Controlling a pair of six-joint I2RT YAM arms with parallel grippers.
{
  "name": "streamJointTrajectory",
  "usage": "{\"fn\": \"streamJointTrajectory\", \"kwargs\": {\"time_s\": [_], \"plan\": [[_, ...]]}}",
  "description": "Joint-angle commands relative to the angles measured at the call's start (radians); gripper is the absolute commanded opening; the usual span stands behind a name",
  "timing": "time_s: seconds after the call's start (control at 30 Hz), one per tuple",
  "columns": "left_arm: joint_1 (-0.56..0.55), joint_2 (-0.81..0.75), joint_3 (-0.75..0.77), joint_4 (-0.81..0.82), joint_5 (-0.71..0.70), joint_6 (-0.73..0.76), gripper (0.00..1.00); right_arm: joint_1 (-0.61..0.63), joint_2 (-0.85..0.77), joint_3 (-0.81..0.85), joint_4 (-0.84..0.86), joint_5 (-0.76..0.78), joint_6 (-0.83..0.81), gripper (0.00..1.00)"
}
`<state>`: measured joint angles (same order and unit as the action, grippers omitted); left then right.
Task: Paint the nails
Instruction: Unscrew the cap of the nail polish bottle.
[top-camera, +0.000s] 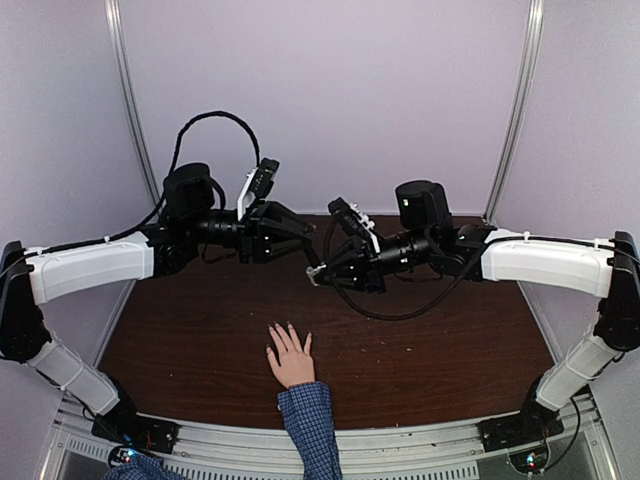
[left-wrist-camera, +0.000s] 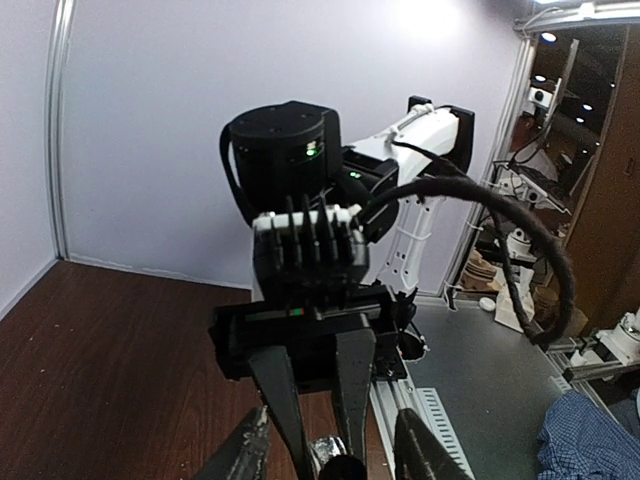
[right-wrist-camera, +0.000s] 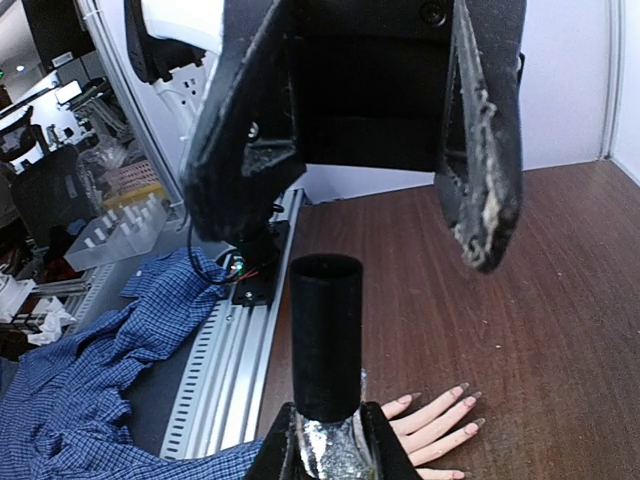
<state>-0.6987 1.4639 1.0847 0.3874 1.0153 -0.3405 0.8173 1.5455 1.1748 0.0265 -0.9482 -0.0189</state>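
Observation:
A light-skinned hand (top-camera: 291, 360) with a blue checked cuff (top-camera: 310, 415) lies flat on the brown table (top-camera: 190, 340) near its front edge, fingers spread. Its nails (right-wrist-camera: 463, 386) show in the right wrist view and look dark-tipped. My right gripper (top-camera: 318, 272) hovers above the table's middle, shut on the silvery body of a small polish bottle (right-wrist-camera: 335, 455) whose tall black cap (right-wrist-camera: 325, 335) points at the left gripper. My left gripper (top-camera: 306, 243) faces it with its fingers (right-wrist-camera: 480, 170) spread apart on either side of the cap, touching nothing.
A slotted aluminium rail (top-camera: 330, 440) runs along the table's front edge. A blue checked sleeve (right-wrist-camera: 80, 370) lies over it at the left. A black cable (top-camera: 400, 312) loops below the right wrist. Pale walls close the back and sides.

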Motion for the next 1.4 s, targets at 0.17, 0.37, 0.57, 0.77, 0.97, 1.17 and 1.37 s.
{"fn": "streamJointTrajectory", "kwargs": {"time_s": [0.17,0.37,0.57,0.77,0.97,1.17,1.37], "plan": [[-0.038,-0.010,-0.019,0.125,0.115,0.025,0.37,-0.001,-0.008,0.050,0.066,-0.169,0.085,0.00],[-0.048,-0.010,-0.019,0.120,0.120,0.039,0.25,-0.005,-0.006,0.051,0.113,-0.196,0.128,0.00],[-0.051,-0.012,-0.017,0.110,0.109,0.046,0.12,-0.010,-0.004,0.051,0.144,-0.198,0.159,0.00],[-0.051,-0.023,-0.017,0.098,0.052,0.041,0.00,-0.028,-0.009,0.051,0.108,-0.118,0.160,0.00],[-0.051,-0.012,0.037,0.002,-0.121,0.017,0.00,-0.032,-0.016,0.064,0.018,-0.047,0.098,0.00],[-0.051,0.019,0.078,-0.022,-0.264,-0.060,0.00,-0.031,-0.027,0.068,-0.038,0.088,0.059,0.00],[-0.051,0.047,0.090,-0.027,-0.382,-0.101,0.00,-0.030,-0.047,0.065,-0.091,0.324,0.037,0.00]]}}
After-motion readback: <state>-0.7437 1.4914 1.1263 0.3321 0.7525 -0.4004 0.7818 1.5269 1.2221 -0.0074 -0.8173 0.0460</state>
